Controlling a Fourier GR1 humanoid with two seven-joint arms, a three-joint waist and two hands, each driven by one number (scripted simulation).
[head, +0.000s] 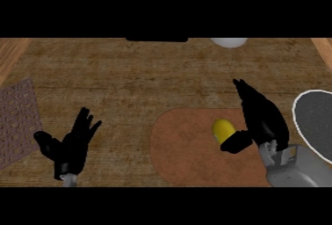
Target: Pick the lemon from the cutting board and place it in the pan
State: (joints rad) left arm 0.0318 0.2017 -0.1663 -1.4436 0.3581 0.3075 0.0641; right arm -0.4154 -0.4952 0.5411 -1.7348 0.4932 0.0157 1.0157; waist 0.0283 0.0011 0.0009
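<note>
On the round-cornered brown cutting board (188,149) at lower middle lies the yellow lemon (222,129). Beside it, the right hand (262,118) is open with straight fingers, its thumb touching the lemon. At right is the dark round pan (318,115). At lower left, the left hand (70,143) rests open.

The counter (130,83) is a mottled brown surface that fills most of the view, with lighter wooden strips (12,55) slanting along its far left and far right corners. At the left edge lies a brownish perforated mat (16,121), patterned with rows of small holes and set at a slant. At the far edge, a dark flat object (157,39) shows only as a thin strip, and just to its right sits a pale rounded object (228,42), cut off by the view's top
</note>
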